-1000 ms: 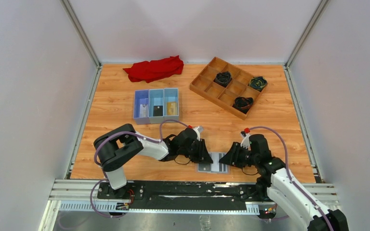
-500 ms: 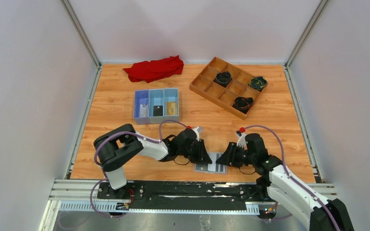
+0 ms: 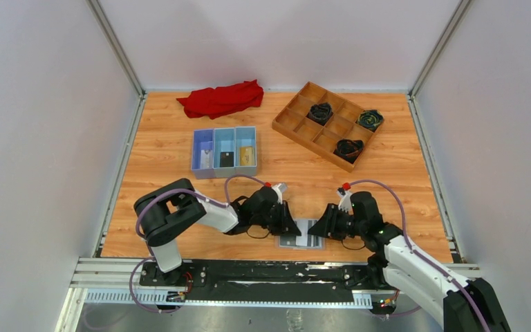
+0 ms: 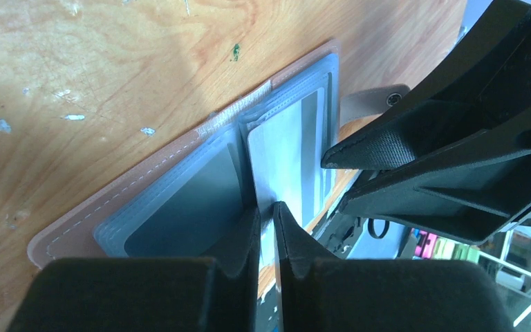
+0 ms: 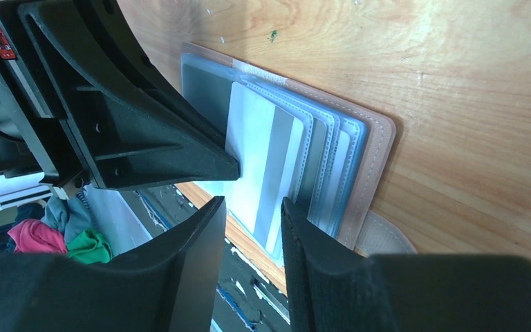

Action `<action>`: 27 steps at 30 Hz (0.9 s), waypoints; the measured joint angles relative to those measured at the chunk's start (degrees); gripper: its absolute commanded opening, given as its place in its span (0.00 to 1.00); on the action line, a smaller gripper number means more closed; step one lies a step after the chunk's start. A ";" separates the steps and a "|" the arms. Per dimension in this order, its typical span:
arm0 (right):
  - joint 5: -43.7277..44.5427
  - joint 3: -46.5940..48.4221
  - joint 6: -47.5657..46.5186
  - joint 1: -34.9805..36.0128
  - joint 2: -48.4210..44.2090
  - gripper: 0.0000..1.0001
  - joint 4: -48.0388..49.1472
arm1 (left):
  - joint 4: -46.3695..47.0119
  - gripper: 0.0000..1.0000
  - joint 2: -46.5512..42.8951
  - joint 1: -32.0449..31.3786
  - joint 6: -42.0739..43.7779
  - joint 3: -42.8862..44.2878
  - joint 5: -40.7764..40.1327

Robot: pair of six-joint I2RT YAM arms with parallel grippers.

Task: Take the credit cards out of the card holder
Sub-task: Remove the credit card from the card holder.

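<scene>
Left claw (image 4: pixel 267 211) has narrowed over the last second: the jaws now stand at a thin slit with the edge of the pale card (image 4: pixel 281 159) running into it, which reads as a pinch just taken; how firm it is I cannot tell. Right claw (image 5: pixel 252 207) has crept in a little toward the left one and is about half open, its fingers (image 5: pixel 200 235) set either side of the same card's end, gripping nothing. Card holder (image 3: pixel 302 234) lies open and flat on the surface (image 3: pixel 387 173) at the near edge, between the two claws, grey sleeves up. The pale card sits over the right-hand sleeves, apparently part-way out. Judgement: extraction of this card is beginning; next comes a pull along the sleeve, with the holder liable to drag unless pinned. Three loose cards (image 3: pixel 227 159) already lie in the blue tray (image 3: pixel 195 149).
</scene>
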 measured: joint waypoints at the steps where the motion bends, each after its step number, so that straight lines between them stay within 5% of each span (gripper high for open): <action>1: -0.02 0.00 0.07 0.00 0.13 0.40 0.07 | 0.33 0.00 0.00 0.00 -0.20 -0.20 0.00; 27: 0.63 -1.03 2.38 0.66 1.86 0.38 1.99 | 3.85 0.00 -5.57 3.15 0.24 -7.65 1.73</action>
